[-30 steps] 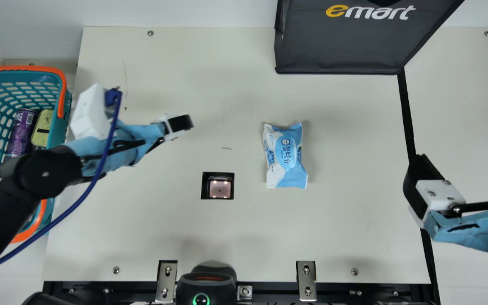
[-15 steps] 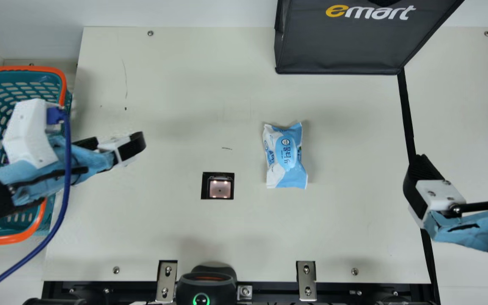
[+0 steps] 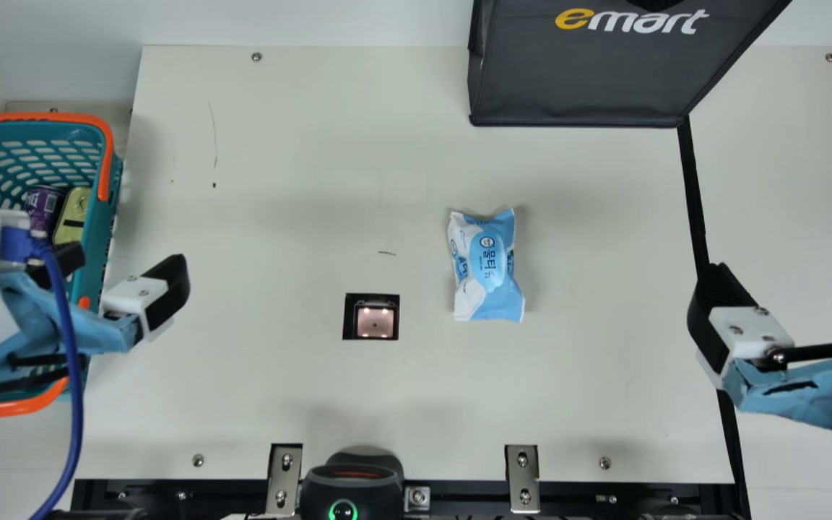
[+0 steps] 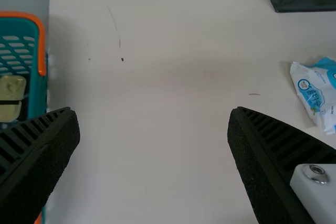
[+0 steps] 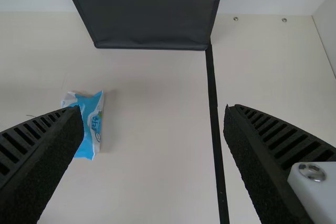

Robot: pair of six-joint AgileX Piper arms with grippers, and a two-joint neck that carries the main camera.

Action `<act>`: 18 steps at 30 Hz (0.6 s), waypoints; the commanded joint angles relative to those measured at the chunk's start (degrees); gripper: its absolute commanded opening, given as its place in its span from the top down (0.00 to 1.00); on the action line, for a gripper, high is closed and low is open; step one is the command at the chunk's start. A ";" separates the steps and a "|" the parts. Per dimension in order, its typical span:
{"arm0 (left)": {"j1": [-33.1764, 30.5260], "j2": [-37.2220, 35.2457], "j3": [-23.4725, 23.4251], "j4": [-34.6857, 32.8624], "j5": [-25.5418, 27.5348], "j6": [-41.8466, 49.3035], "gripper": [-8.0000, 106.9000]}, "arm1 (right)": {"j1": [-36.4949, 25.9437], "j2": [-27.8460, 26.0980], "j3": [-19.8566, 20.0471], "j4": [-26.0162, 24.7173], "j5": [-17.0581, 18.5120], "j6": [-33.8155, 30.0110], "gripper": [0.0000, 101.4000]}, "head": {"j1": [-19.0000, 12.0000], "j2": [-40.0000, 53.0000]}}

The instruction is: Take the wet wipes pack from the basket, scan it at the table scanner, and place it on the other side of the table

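Left arm: angled in over the basket (image 3: pixel 104 166); left gripper (image 3: pixel 124 271) straddles its rim, fingers spread apart, holding nothing
Right arm: high at the right edge, right gripper (image 3: pixel 791 289) with fingers parted, nothing between them
Wipes pack (image 3: pixel 487 266): on the table (image 3: pixel 279 390), right of the scanner (image 3: pixel 375 321)
Main view: purple can (image 3: pixel 42 206) beside yellow tin (image 3: pixel 73 214) in the basket
Left wrist view: the tin, plus the pack, cut off at the picture's edge
Right wrist view: pack partly behind one finger; bag (image 5: pixel 152 17) beyond
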 commanded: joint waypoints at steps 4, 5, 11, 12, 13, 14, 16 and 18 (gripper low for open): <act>-0.68 -1.20 -1.61 2.96 1.68 -1.69 0.15 | 0.00 0.00 0.00 0.00 0.00 0.00 0.06 | -1.48 0.09; -0.68 -1.20 -1.74 3.45 1.84 -1.74 0.15 | 0.00 0.00 0.00 0.00 0.00 0.00 0.06 | -1.48 0.09; -0.68 -1.20 -1.74 3.98 2.02 -1.82 0.15 | 0.00 0.00 0.00 0.00 0.00 0.00 0.06 | -1.48 0.09; -0.68 -1.20 -1.74 3.98 2.27 -1.82 0.15 | 0.02 0.05 0.00 -0.02 -0.04 0.02 0.06 | -1.48 0.09; -0.68 -1.20 -1.74 3.98 2.37 -1.82 0.15 | 0.21 0.27 -0.11 0.29 0.21 -0.04 0.06 | -1.48 0.09; -0.68 -1.20 -1.74 3.98 2.37 -1.82 0.15 | 0.59 0.58 -0.13 0.63 0.42 -0.27 0.06 | -1.48 0.09; -0.68 -1.20 -1.74 3.98 2.37 -1.82 0.15 | 3.53 0.97 0.46 -0.15 0.79 0.64 0.06 | -1.48 0.09; -0.68 -1.20 -1.74 3.98 2.37 -1.82 0.15 | 5.58 1.73 1.66 0.32 0.79 0.81 0.06 | -1.48 0.09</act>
